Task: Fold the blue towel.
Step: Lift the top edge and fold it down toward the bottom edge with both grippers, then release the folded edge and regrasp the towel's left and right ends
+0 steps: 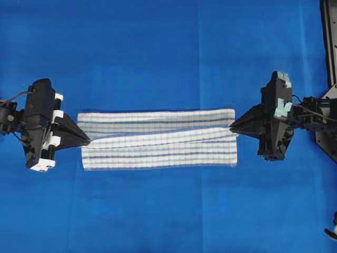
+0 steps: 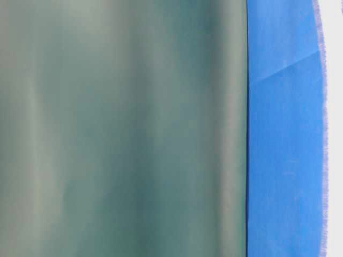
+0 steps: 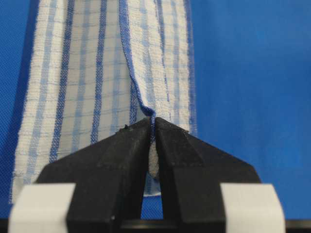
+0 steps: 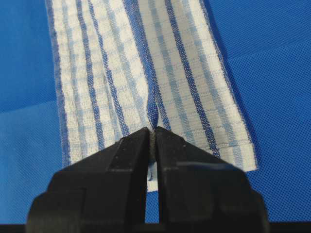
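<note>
The blue towel (image 1: 158, 139), white with dark and pale blue stripes, lies as a long band across the middle of the blue table covering, its near long part lapped over the far part. My left gripper (image 1: 88, 140) is shut on the hem at the towel's left end (image 3: 146, 63); the pinched edge shows between the black fingers (image 3: 121, 150). My right gripper (image 1: 231, 127) is shut on the right end of the towel (image 4: 146, 63), cloth bunching at its fingertips (image 4: 167, 143). Both grippers (image 3: 152, 122) (image 4: 152, 131) sit low at the cloth.
The solid blue table covering (image 1: 168, 47) spreads all round the towel. A dark frame (image 1: 329, 37) runs down the right edge. The table-level view is mostly blocked by a blurred grey-green surface (image 2: 123, 128), with a strip of blue covering (image 2: 284, 134) at its right.
</note>
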Controlling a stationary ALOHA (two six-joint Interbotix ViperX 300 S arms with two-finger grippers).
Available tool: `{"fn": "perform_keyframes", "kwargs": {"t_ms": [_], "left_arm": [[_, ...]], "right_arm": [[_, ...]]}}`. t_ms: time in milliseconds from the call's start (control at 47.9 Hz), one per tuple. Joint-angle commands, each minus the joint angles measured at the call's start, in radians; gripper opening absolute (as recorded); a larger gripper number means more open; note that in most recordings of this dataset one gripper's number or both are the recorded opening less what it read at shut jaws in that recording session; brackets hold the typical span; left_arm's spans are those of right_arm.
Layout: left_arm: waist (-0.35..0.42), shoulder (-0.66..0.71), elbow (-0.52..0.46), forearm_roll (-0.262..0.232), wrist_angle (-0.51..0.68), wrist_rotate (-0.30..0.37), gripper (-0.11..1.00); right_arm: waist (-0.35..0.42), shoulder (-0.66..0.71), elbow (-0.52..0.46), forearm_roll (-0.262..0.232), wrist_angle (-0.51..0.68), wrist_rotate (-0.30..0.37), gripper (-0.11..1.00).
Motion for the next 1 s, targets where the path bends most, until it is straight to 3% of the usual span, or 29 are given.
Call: {"fn": "perform_keyframes", "kwargs": {"t_ms": [0, 63, 125, 292, 396, 542, 689, 981], "left_arm": [[-0.005, 0.000, -0.018, 0.002, -0.008, 0.000, 0.05], [-0.005, 0.000, -0.018, 0.002, -0.008, 0.000, 0.12], [-0.005, 0.000, -0.018, 0.002, -0.006, 0.002, 0.27], [-0.005, -0.012, -0.017, 0.002, -0.003, 0.012, 0.71], [0.008, -0.028, -0.012, 0.002, -0.002, 0.015, 0.71], [0.032, -0.046, -0.008, 0.003, -0.002, 0.020, 0.67], [0.071, -0.048, -0.006, 0.011, -0.002, 0.028, 0.67], [0.181, -0.014, -0.009, 0.011, 0.011, 0.143, 0.66]], "right_arm": [[0.003, -0.005, -0.018, 0.002, -0.005, -0.002, 0.04], [0.003, -0.005, -0.020, 0.003, -0.005, -0.002, 0.08], [0.005, -0.005, -0.021, 0.002, -0.005, -0.002, 0.20], [0.008, -0.006, -0.021, 0.000, -0.005, -0.014, 0.70], [0.008, -0.012, -0.021, -0.002, -0.008, -0.034, 0.92], [-0.012, -0.028, -0.020, -0.002, -0.009, -0.055, 0.86], [-0.080, -0.028, -0.018, -0.003, -0.003, -0.066, 0.87], [-0.161, 0.011, -0.023, -0.021, -0.006, -0.072, 0.87]]}}
